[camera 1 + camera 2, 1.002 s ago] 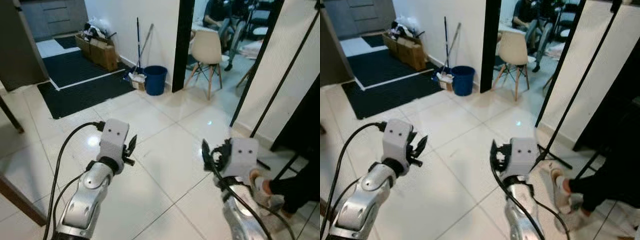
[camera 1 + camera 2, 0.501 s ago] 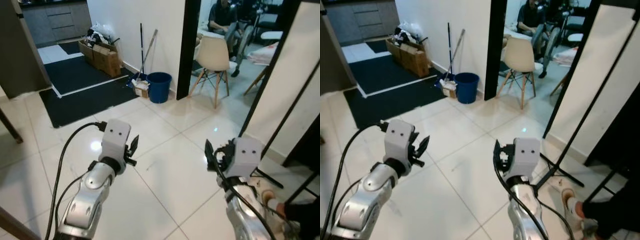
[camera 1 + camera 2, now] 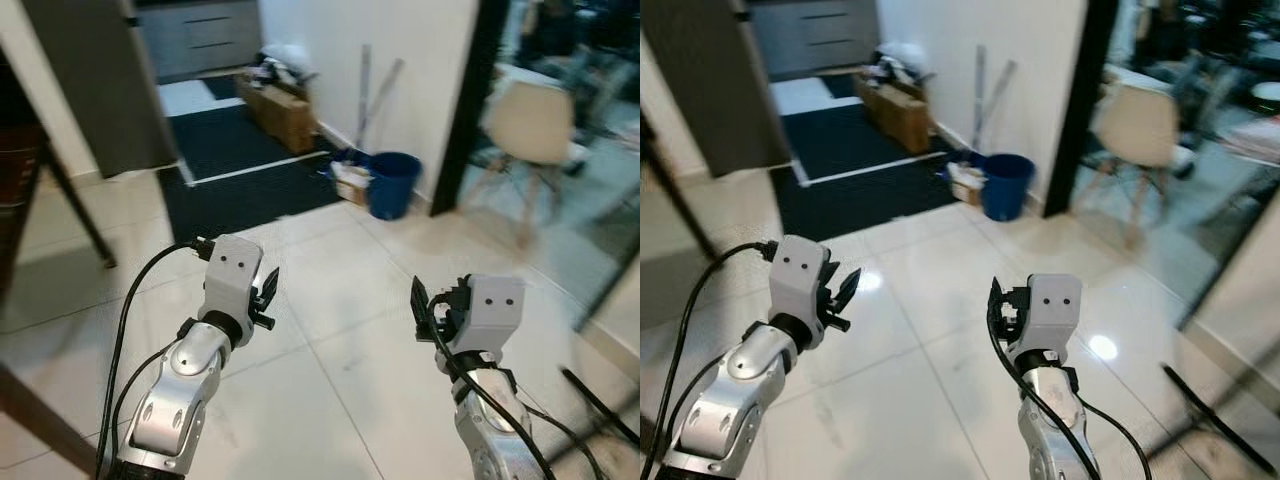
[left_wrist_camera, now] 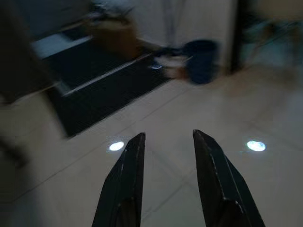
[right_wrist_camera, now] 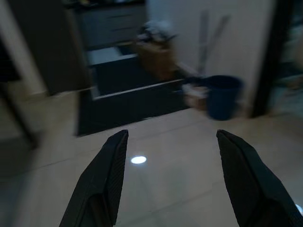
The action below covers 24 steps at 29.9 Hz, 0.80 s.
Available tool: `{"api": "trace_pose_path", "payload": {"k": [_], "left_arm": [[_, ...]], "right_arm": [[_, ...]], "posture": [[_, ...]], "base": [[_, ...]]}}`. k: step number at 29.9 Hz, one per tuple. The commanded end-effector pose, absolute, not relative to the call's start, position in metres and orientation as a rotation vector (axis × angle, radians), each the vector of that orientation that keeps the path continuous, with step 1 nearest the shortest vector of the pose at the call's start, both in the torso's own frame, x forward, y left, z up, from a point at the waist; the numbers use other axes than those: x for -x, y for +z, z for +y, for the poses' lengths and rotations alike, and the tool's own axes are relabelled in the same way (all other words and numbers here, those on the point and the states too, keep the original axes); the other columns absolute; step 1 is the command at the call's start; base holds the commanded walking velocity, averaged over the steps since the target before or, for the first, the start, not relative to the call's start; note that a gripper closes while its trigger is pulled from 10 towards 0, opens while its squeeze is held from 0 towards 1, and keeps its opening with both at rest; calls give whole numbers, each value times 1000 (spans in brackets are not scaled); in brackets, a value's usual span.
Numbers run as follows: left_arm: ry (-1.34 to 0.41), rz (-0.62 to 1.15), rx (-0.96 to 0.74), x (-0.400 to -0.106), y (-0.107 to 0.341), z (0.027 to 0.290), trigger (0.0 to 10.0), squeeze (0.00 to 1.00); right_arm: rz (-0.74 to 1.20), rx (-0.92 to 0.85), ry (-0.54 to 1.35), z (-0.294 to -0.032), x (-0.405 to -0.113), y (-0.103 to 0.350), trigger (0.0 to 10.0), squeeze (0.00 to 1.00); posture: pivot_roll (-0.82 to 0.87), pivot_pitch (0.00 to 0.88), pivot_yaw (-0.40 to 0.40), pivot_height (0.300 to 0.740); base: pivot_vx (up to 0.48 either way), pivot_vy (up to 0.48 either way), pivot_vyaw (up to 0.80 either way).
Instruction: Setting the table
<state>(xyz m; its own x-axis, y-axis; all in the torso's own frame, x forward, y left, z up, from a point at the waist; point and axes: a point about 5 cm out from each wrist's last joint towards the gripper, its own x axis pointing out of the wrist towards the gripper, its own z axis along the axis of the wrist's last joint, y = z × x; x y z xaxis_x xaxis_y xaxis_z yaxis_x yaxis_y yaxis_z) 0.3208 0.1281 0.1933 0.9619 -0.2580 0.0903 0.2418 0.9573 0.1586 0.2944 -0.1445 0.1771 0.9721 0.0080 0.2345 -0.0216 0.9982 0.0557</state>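
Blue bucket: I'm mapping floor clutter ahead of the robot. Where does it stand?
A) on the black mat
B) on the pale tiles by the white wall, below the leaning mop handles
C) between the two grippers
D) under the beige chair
B: the blue bucket stands on the pale tiles at the foot of the white wall, with the mop handles leaning just above it.

blue bin (image 3: 391, 184), black mat (image 3: 240, 170), cream floor tiles (image 3: 330, 330), brown boxes (image 3: 280, 108).
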Motion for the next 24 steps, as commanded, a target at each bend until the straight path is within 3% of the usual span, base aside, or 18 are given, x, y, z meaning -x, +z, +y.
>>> {"api": "trace_pose_path", "payload": {"k": [1,16,24], "left_arm": [[-254,-93,-156,-320,189,128,10000,0],[-253,-95,-158,-321,190,128,10000,0],[-253,-96,-159,-321,190,128,10000,0]], "right_arm": [[-219,-60,17,-145,-292,172,10000,0],[-225,-75,36,-143,-292,173,10000,0],[-227,-73,40,-142,-292,173,10000,0]], "posture": [[80,67,120,740],[80,65,122,740],[80,65,123,740]], "base": [[480,0,800],[480,0,53],[480,0,717]]}}
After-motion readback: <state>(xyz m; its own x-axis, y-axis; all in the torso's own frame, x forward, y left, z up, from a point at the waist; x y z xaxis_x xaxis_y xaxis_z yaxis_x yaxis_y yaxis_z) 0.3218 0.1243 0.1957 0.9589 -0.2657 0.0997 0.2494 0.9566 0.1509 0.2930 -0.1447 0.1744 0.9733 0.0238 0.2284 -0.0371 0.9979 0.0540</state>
